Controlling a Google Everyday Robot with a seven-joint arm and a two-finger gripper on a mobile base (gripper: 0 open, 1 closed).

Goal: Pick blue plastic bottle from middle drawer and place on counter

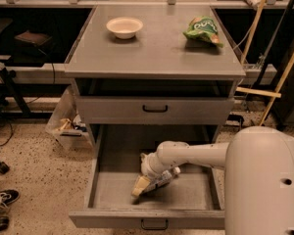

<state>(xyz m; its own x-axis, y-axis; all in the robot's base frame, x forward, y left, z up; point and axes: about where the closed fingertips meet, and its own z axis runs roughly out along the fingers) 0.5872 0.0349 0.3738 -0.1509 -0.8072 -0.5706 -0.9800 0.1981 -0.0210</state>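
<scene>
The middle drawer (196, 196) is pulled open at the bottom of the camera view. The blue plastic bottle (162, 178) lies tilted inside it, its white cap pointing right. My gripper (141, 184) reaches down into the drawer from the right and is open around the bottle's left end, low over the drawer floor. The counter (152, 50) is the grey cabinet top above.
A white bowl (124, 27) and a green snack bag (202, 31) sit on the counter. The upper drawer (155, 109) is closed. A bin of clutter (63, 127) stands left of the cabinet. Wooden poles (279, 77) lean at the right. Shoes (2, 199) lie on the floor.
</scene>
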